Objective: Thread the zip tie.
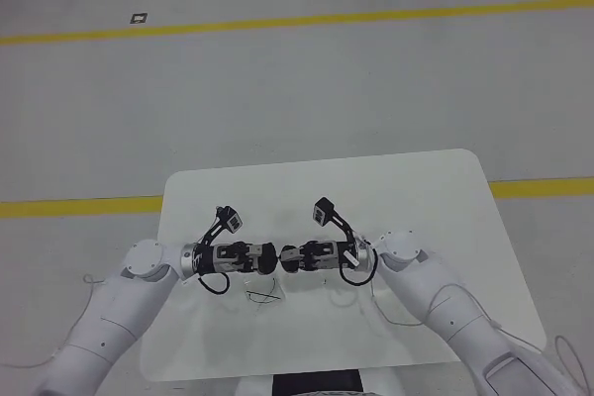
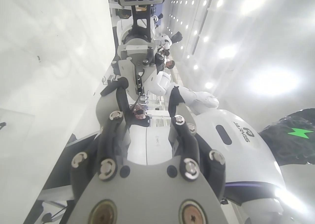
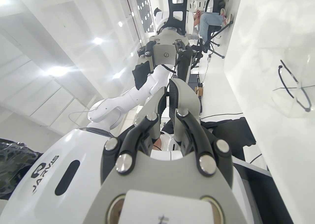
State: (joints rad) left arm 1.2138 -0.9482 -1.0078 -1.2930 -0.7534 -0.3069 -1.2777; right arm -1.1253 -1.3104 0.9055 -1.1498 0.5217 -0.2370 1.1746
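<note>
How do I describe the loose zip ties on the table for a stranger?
Start at the white table. Where the left pincer faces the right pincer, look slightly nearer the robot: the zip ties are thin black curved strips, unlike the bulky pincers.

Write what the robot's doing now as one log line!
right gripper: shut on zip tie | left gripper: open, facing it tip to tip | spare ties: on table

A thin black zip tie hangs slanted above the bench. A black looped tie lies flat on it.
</note>
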